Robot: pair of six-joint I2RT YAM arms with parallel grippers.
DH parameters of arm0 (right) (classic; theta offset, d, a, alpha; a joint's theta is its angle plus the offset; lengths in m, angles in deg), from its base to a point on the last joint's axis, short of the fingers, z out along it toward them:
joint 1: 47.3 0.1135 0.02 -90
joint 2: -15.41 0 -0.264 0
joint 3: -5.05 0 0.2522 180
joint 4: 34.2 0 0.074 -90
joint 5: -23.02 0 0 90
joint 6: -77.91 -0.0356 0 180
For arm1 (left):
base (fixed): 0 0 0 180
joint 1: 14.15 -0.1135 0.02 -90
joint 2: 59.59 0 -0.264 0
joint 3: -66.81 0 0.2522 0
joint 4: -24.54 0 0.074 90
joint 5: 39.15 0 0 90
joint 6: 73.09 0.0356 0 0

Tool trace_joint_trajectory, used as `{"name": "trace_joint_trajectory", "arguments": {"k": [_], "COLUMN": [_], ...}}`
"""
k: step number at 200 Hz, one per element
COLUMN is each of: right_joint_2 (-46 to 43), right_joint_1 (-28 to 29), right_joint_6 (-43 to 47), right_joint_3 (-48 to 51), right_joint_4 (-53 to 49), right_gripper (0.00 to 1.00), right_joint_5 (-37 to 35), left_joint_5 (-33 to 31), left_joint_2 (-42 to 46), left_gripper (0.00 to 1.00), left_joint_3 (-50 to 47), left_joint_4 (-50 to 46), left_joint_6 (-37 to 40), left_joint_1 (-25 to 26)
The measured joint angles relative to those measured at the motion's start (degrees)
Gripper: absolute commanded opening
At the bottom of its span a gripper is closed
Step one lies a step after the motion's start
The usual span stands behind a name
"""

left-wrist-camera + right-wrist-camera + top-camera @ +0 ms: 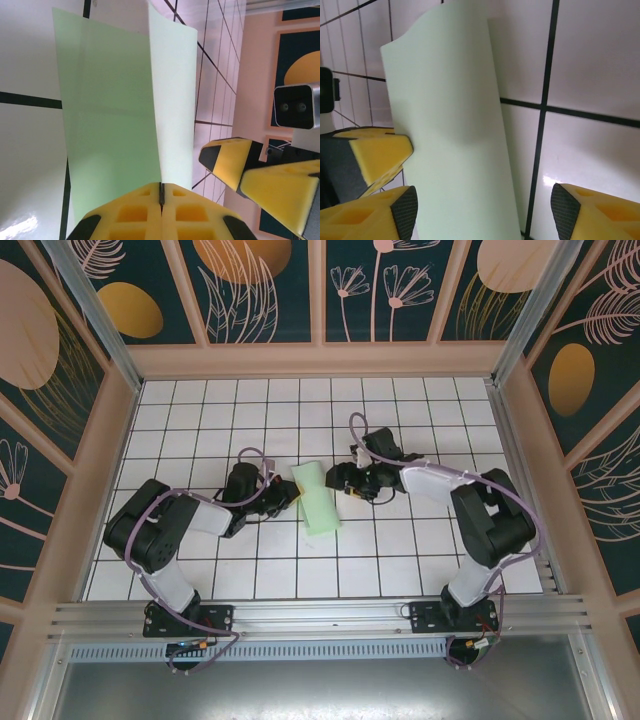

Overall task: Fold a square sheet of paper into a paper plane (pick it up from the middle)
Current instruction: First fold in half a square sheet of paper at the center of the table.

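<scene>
- paper point(318, 500): mint green, creased, on the tiled table point(400, 550);
- left gripper point(161, 192): clenched on the paper's edge;
- right gripper point(485, 210): fingers spread, paper between them

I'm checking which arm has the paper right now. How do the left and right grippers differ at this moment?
The left gripper is shut, pinching the green paper; the right gripper is open, its fingers wide apart with the paper between them, not squeezed. The left gripper meets the paper from its left side, the right gripper from the opposite side. Both have yellow fingers and sit low over the tiled table.
</scene>
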State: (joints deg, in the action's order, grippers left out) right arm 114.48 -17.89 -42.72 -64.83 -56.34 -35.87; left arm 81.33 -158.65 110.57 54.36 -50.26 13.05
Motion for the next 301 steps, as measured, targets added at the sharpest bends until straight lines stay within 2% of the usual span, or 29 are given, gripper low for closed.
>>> {"name": "trace_joint_trajectory", "arguments": {"k": [52, 154, 178, 223, 301], "right_joint_2": [6.4, 9.9, 10.0, 10.6, 11.3], "right_joint_1": [0.2, 0.9, 1.1, 1.3, 2.4], "right_joint_6": [3.4, 5.3, 5.7, 6.3, 6.5], "right_joint_3": [-4.0, -6.6, -7.1, -7.9, -9.2], "right_joint_4": [-2.2, -4.8, -5.6, -7.1, -9.1], "right_gripper": [0.65, 0.58, 0.56, 0.5, 0.49], "right_joint_5": [2.0, 2.8, 1.8, -0.3, -3.2], "left_joint_5": [-1.6, -2.1, -2.1, -4.3, -16.7], "left_joint_2": [-1.1, -2.6, -2.6, 0.1, 12.9], "left_gripper": [0.0, 0.01, 0.11, 0.4, 0.66], "left_joint_3": [1.9, 3.1, 3.2, 3.8, 8.0], "left_joint_4": [-4.0, -6.3, -6.4, -11.6, -28.1], "left_joint_6": [1.9, 2.7, 2.7, 3.9, 9.2], "left_joint_1": [0.1, 0.1, 0.1, 0.1, -0.1]}}
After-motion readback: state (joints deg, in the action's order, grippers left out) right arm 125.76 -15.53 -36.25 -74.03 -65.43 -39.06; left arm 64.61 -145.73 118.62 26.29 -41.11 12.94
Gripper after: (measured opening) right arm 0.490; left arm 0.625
